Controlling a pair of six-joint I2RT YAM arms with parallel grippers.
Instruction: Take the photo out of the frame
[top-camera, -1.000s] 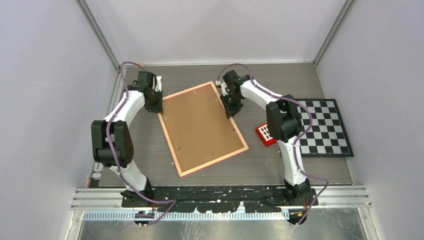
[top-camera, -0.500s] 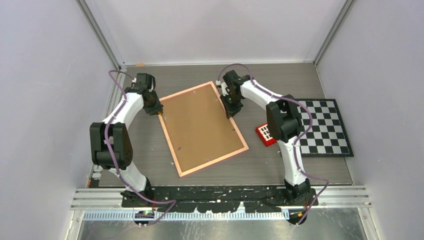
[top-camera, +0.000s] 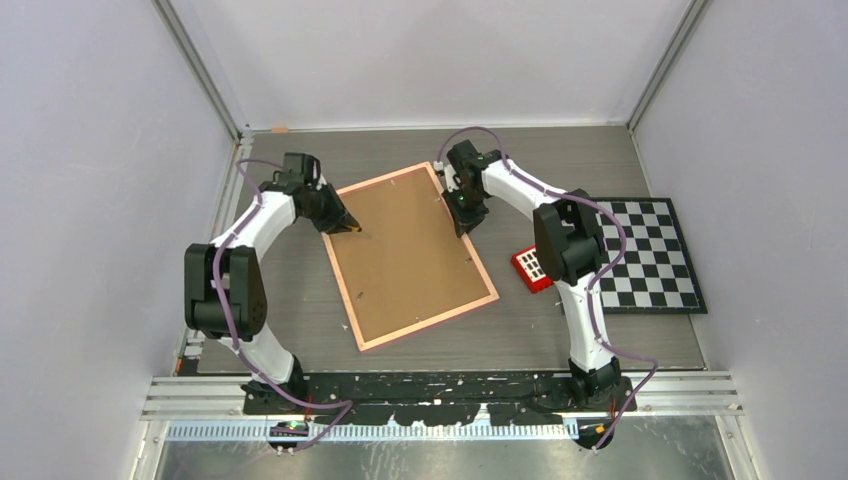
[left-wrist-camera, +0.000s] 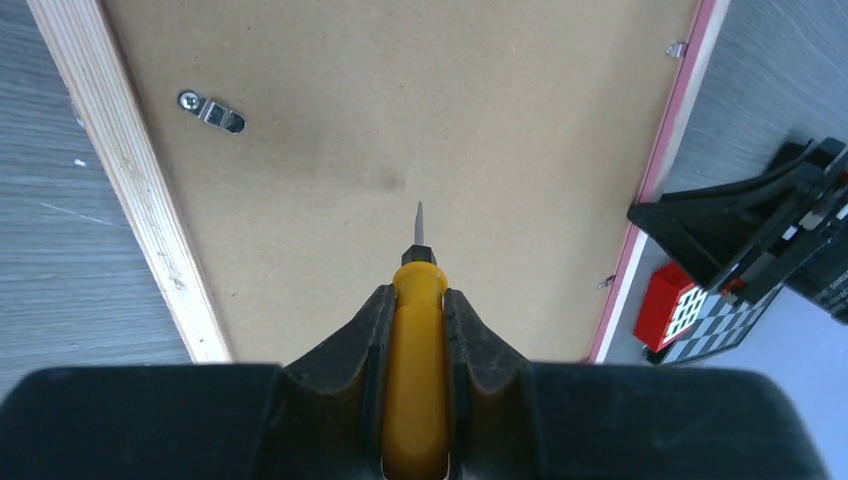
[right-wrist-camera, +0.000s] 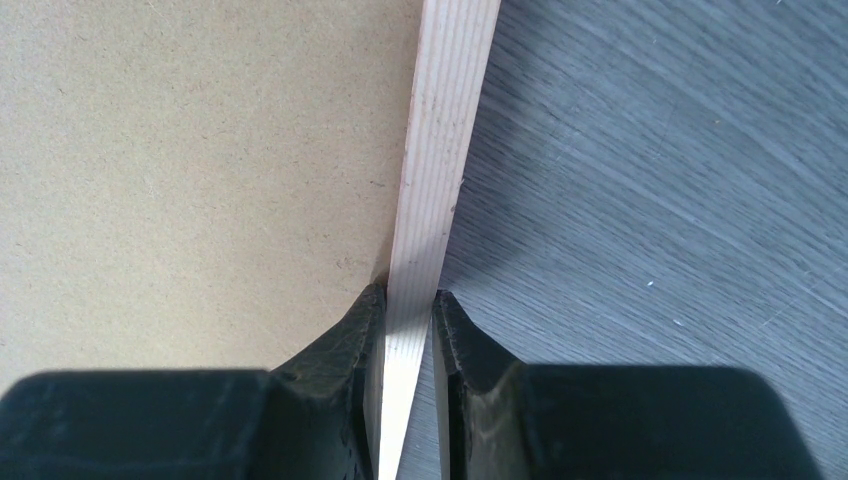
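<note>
The frame (top-camera: 410, 262) lies face down in the middle of the bench (top-camera: 560, 165), tilted, brown back up. The left claw (top-camera: 345, 224) is over its upper left corner, pinching a yellow-handled screwdriver (left-wrist-camera: 418, 380) whose thin tip points across the back panel; whether it touches I cannot tell. The right claw (right-wrist-camera: 409, 305) pinches the frame's pale border at its upper right edge. A metal clip (left-wrist-camera: 211, 110) sits near the left border. A checkerboard (top-camera: 650, 255) lies at far right
</note>
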